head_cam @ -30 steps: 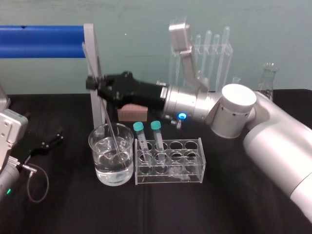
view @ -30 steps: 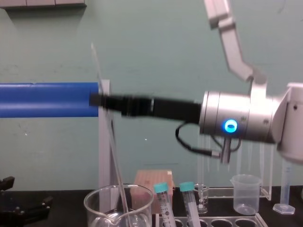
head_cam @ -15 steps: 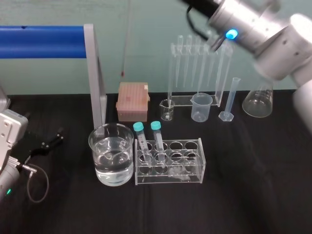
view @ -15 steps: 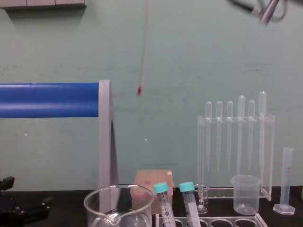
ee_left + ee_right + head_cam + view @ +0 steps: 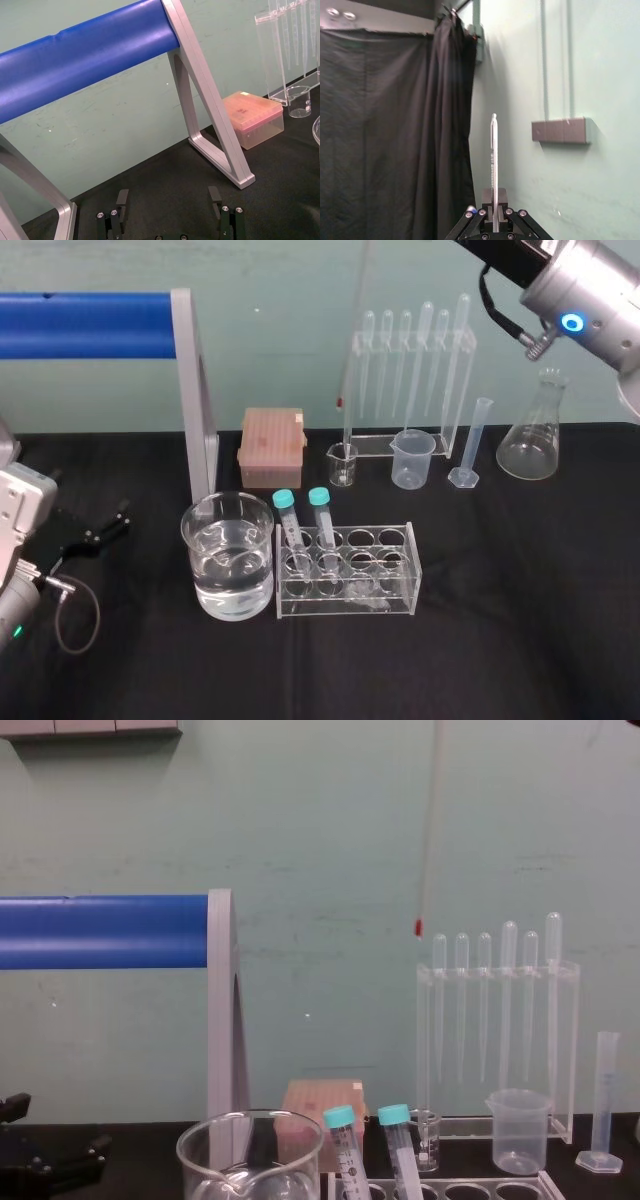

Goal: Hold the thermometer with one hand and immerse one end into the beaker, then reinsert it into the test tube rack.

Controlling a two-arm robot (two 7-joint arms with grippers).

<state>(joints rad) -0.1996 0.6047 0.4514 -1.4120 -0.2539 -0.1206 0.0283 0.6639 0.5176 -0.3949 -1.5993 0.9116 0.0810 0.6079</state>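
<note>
The thermometer (image 5: 352, 335) hangs nearly upright high above the table, its red bulb (image 5: 418, 928) level with the pipette tops behind the test tube rack (image 5: 346, 573). In the right wrist view my right gripper (image 5: 495, 202) is shut on the thermometer (image 5: 493, 160), whose upper end sticks out past the fingers. The silver wrist with the blue ring (image 5: 572, 323) is at the top right. The beaker (image 5: 228, 555), part full of water, stands left of the rack. My left gripper (image 5: 167, 202) rests open at the table's left edge, holding nothing.
Two teal-capped tubes (image 5: 302, 525) stand in the rack's left holes. Behind are a pink tip box (image 5: 271, 447), a tiny glass beaker (image 5: 342, 465), a plastic beaker (image 5: 413, 459), the pipette frame (image 5: 410, 375), a measuring cylinder (image 5: 472, 445) and a conical flask (image 5: 533, 435). A blue bar on a grey post (image 5: 196, 390) stands left.
The right arm lifted the thermometer out of the beaker, rose high, and carried it to the right; its red bulb went from over the pink box to beside the pipette frame.
</note>
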